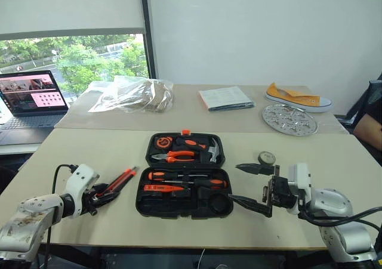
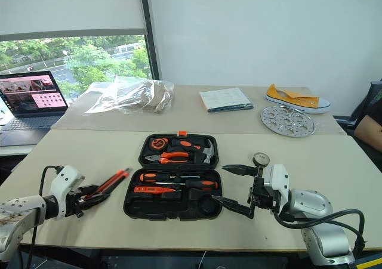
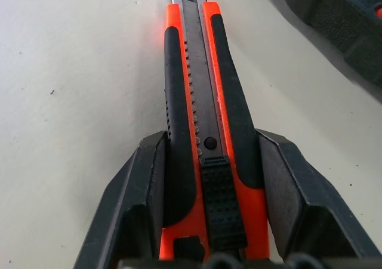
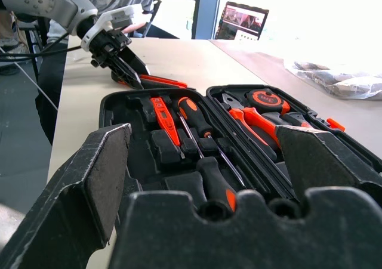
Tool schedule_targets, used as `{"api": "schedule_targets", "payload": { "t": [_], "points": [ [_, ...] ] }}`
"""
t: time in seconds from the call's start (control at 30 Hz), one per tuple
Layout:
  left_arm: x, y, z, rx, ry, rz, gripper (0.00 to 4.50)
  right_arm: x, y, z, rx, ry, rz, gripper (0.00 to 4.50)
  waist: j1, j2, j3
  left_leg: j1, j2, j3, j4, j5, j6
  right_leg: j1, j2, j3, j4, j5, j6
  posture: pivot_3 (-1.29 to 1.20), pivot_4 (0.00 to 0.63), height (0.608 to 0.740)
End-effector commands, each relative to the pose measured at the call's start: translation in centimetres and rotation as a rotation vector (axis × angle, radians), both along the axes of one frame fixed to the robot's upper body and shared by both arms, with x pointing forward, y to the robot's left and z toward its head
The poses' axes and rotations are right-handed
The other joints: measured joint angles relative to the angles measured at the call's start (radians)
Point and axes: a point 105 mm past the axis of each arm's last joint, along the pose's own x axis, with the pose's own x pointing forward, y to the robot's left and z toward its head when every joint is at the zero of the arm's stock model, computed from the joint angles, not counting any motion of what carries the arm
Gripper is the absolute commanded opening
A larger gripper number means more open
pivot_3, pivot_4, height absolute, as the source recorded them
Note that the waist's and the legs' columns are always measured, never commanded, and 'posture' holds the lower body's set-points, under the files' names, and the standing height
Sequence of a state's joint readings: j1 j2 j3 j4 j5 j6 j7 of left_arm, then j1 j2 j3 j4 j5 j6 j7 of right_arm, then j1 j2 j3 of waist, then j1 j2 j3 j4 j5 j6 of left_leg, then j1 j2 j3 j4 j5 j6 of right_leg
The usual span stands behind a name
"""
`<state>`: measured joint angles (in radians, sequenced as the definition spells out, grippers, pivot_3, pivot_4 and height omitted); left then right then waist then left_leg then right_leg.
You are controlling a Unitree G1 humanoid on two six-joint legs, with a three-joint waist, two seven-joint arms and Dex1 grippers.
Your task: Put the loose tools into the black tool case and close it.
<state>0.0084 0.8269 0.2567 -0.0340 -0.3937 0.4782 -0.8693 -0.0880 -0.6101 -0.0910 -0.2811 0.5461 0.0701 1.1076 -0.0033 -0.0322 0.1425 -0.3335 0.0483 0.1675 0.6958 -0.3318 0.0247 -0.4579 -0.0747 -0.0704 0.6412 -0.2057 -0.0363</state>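
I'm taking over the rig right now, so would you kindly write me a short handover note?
Left gripper: its fingers hold the utility knife, left of the case.
Right gripper: open, empty, at the case's right edge.
Done: two screwdrivers and the tester sit in their slots.
Left: the knife, the tape roll on the table right of the case, then closing the open lid.
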Motion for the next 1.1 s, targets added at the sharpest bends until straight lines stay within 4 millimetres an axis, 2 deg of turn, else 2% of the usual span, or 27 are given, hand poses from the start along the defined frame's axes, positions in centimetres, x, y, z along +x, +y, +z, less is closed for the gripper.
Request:
{"api": "schedule_targets", "payload": {
  "t": [0.03, 0.07, 0.13, 0.23, 0.37, 0.4, 0.5, 0.63, 0.73, 1.0, 1.1],
  "points": [
    [-0.2, 1.5, 3.2, -0.032, -0.165, -0.051, 1.76, -0.3, -0.3, 1.1, 0.006, -0.036, -0.004, 4.5, 0.0, 0.0, 0.0, 0.0, 0.0, 0.0, 0.0, 0.0, 0.0, 0.0, 0.0, 0.0, 0.0, 0.0, 0.0, 0.0, 0.15, 0.74],
    [-0.3, 1.8, 3.9, -0.035, -0.207, -0.082, 1.76, -0.4, -0.4, 1.1, 0.004, -0.036, -0.005, 4.5, 0.001, -0.001, 0.0, 0.0, 0.0, 0.0, 0.0, 0.0, 0.0, 0.0, 0.0, -0.001, 0.0, 0.0, 0.0, 0.0, 0.15, 0.74],
    [-0.5, 1.1, 6.0, -0.056, -0.282, -0.198, 1.76, -0.4, -0.6, 1.1, -0.003, -0.035, -0.006, 4.5, 0.002, 0.0, 0.0, -0.001, 0.0, 0.0, 0.0, 0.0, 0.0, -0.001, 0.0, -0.002, 0.0, 0.0, -0.001, 0.0, 0.15, 0.74],
    [-1.0, -2.6, 8.0, -0.084, -0.286, -0.447, 1.76, -0.6, -0.9, 1.1, -0.016, -0.03, -0.004, 4.5, 0.013, -0.001, 0.0, -0.002, 0.0, -0.001, 0.001, 0.0, 0.0, 0.0, -0.001, -0.003, 0.0, 0.0, 0.0, 0.0, 0.15, 0.74],
    [-1.5, -7.6, 7.9, -0.02, -0.2, -0.715, 1.76, -0.7, -1.0, 1.0, -0.03, -0.02, 0.003, 4.5, 0.02, -0.001, 0.0, -0.002, -0.002, 0.0, 0.002, 0.0, 0.0, 0.0, -0.002, -0.003, -0.001, 0.0, 0.0, 0.0, 0.15, 0.74],
    [-1.6, -9.2, 7.2, 0.037, -0.173, -0.802, 1.76, -0.8, -1.0, 0.9, -0.032, -0.017, 0.006, 4.5, 0.019, -0.001, 0.0, -0.002, -0.002, 0.0, 0.002, 0.0, 0.0, 0.0, -0.002, -0.002, -0.001, 0.0, 0.0, 0.0, 0.15, 0.74],
    [-1.4, -12.0, 5.0, 0.178, -0.122, -0.927, 1.76, -0.9, -0.8, 0.9, -0.033, -0.015, 0.009, 4.5, 0.016, -0.001, 0.0, -0.002, -0.004, 0.0, 0.002, 0.0, 0.0, 0.001, 0.0, -0.001, 0.0, 0.0, 0.001, 0.0, 0.15, 0.74],
    [-0.4, -13.8, 3.0, 0.243, -0.089, -0.933, 1.76, -1.2, -0.6, 0.9, -0.031, -0.012, 0.003, 4.5, 0.002, -0.001, 0.001, -0.003, -0.004, 0.0, 0.002, 0.001, -0.001, 0.001, 0.004, 0.002, 0.0, 0.0, 0.0, 0.0, 0.15, 0.74],
    [-0.3, -14.4, 1.7, 0.264, -0.068, -0.945, 1.76, -1.4, -0.6, 0.8, -0.032, -0.012, -0.011, 4.5, 0.004, -0.001, 0.001, -0.002, -0.003, -0.001, 0.002, 0.001, -0.001, 0.001, 0.004, 0.001, 0.0, 0.0, 0.0, 0.0, 0.15, 0.74],
    [-0.3, -15.2, 0.7, 0.284, -0.05, -1.013, 1.76, -1.6, -0.6, 0.6, -0.022, -0.006, -0.035, 4.5, 0.015, -0.001, 0.0, -0.002, -0.003, -0.002, 0.004, 0.0, 0.002, 0.001, 0.001, 0.001, 0.0, 0.0, 0.001, 0.0, 0.15, 0.74],
    [0.0, -14.7, 0.5, 0.339, -0.041, -1.04, 1.76, -1.4, -0.7, 0.7, -0.022, -0.009, -0.038, 4.5, 0.015, -0.001, 0.0, -0.002, -0.003, -0.002, 0.004, 0.0, 0.002, 0.002, 0.001, 0.001, 0.0, 0.0, 0.002, 0.0, 0.15, 0.74]
  ]
}}
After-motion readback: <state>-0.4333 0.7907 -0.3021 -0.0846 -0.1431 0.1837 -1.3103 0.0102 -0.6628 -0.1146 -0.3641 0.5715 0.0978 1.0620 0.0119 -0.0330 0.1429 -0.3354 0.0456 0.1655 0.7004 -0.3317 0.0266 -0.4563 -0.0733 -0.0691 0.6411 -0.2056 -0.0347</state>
